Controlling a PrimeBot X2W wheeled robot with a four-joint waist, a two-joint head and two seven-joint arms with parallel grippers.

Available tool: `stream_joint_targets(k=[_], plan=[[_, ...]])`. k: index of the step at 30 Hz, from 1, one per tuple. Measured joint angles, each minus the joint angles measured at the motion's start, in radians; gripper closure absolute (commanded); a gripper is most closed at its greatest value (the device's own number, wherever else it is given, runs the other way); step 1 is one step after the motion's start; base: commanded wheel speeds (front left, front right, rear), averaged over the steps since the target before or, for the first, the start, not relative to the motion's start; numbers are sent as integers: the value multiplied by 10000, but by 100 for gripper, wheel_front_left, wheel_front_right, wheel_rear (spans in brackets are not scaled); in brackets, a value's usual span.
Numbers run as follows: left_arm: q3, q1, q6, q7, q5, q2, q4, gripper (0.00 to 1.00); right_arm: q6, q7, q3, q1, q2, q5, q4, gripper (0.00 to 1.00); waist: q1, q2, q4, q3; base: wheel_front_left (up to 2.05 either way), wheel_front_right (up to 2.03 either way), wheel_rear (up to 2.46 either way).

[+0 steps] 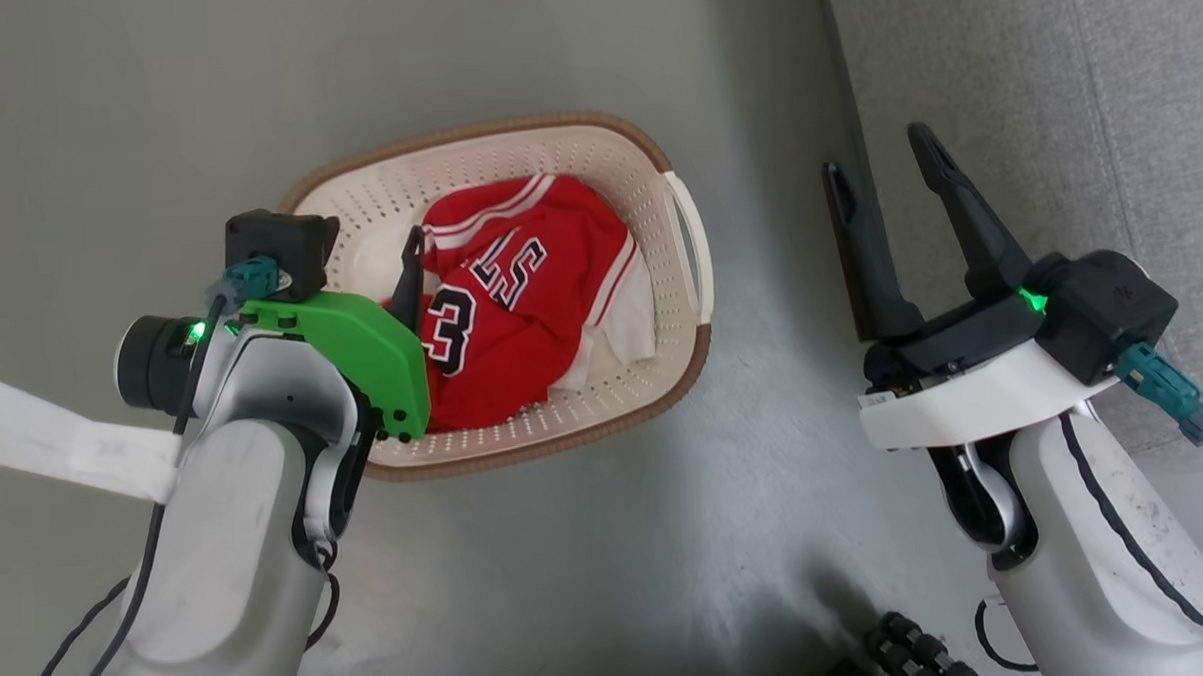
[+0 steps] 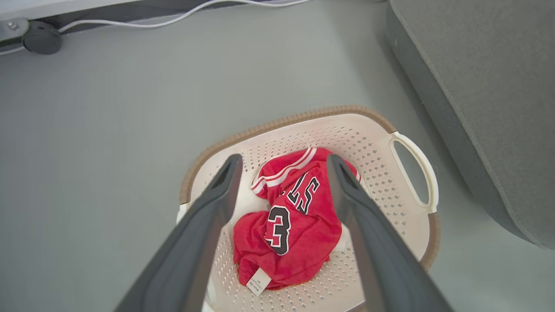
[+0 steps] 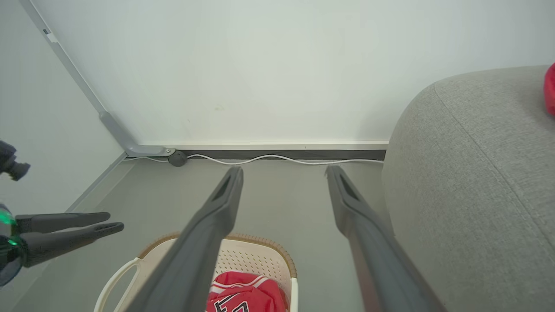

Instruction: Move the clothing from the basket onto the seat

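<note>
Starting from the head view, you have the left tool (image 1: pixel 411 270) over the laundry basket (image 1: pixel 595 153), prongs spread wide and empty. One dark prong shows just above the crumpled red jersey (image 1: pixel 530 300) numbered 3 and 5. The right tool (image 1: pixel 880 158) stands equally wide and empty over the floor (image 1: pixel 153 113) beside the grey sofa (image 1: pixel 1033 83), well clear of the basket.

Through the left wrist view, the jersey lies between your spread prongs, bunched toward the basket's middle, its white tag (image 2: pixel 259 281) nearest you. I'd judge you should drop straight down and pinch the thickest fold by the 3, keeping off the perforated wall.

From the right wrist view, a red patch (image 3: pixel 550 89) sits on the sofa's far edge; too little shows to name it.
</note>
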State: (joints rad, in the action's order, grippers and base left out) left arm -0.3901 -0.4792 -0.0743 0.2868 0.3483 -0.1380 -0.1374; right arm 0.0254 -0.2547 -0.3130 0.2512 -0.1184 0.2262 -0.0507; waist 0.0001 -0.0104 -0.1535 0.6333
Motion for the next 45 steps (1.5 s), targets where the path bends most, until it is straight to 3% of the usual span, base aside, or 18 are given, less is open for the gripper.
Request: stream_joint_targets(k=[23,32,45], plan=[[614,-1830,-318,464,-717,-36,-1923,0,362,-2,-282,1571,577,217,19,0,1,0,-1226,2984,0,0,0],[1133,-2155,-328,274,-629,-15,-2276,0,391,-2,-339,1756,639,378,90,0,1,0,-1803,3524,0,0,0],[940,-2478,-407,265,-794,-4,-3072,0,389,-2,-401,1715,694,610,240,0,0,0,-2193,3722,0,0,0]])
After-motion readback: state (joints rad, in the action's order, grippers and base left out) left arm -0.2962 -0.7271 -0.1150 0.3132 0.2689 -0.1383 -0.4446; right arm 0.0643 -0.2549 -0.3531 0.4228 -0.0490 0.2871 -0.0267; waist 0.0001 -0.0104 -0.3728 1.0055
